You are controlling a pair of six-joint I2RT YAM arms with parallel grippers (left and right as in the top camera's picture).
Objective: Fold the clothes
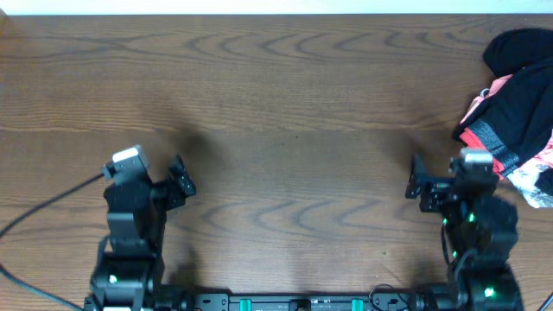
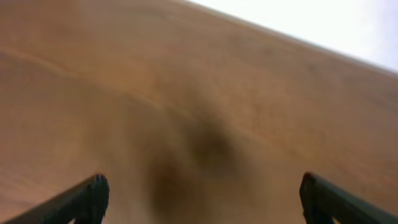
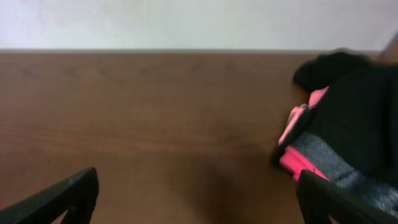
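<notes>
The black stretchy leggings [image 1: 523, 86] lie crumpled in a loose heap at the far right edge of the wooden table [image 1: 276, 104]. Their grey-speckled waistband [image 3: 326, 158], edged in coral-red, shows along the heap's near-left side.

No text, label or number can be read anywhere.

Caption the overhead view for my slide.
With left gripper and right gripper open, black leggings lie crumpled at the right edge of the table.
</notes>
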